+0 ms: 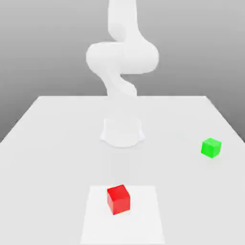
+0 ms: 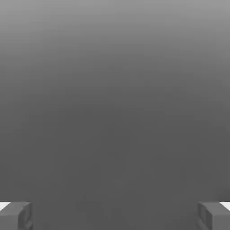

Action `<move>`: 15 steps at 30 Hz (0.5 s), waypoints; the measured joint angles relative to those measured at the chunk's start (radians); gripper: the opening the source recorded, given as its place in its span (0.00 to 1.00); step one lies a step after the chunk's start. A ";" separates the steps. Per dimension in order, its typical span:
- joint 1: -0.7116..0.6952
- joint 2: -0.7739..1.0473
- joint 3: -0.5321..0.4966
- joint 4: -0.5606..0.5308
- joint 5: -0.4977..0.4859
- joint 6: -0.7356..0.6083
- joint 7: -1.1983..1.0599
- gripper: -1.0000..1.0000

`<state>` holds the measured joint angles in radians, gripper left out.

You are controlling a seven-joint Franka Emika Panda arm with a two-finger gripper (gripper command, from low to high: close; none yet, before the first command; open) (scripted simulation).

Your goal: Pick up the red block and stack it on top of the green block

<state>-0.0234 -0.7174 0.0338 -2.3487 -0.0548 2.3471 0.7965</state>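
The red block (image 1: 118, 199) is a small plain cube lying on a lighter square patch (image 1: 143, 225) near the front of the white table. Off toward the exterior view's right, farther back, rests the green block (image 1: 211, 147), about the same size. In the hand view my gripper (image 2: 115, 215) is open: the two grey fingertips (image 2: 15, 215) stand far apart at the picture's edges with nothing between them, against a plain grey backdrop. Neither block appears between the fingers.
The white arm's base (image 1: 122, 131) stands on the table behind the red block, and its upper links (image 1: 122, 52) curve upward out of the exterior view. The white table (image 1: 57, 143) spreads wide around both blocks.
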 joint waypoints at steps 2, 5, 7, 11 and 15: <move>-0.018 0.081 0.022 -0.044 -0.050 0.043 -0.003 0.50; -0.044 0.198 0.041 -0.106 -0.112 0.103 -0.016 0.50; -0.056 0.276 0.043 -0.147 -0.145 0.143 -0.030 0.50; -0.070 0.430 0.029 -0.232 -0.183 0.227 -0.081 0.50; -0.064 0.569 0.002 -0.317 -0.157 0.317 -0.176 0.50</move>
<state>-0.0874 -0.1480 0.0354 -2.6658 -0.2119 2.6638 0.6208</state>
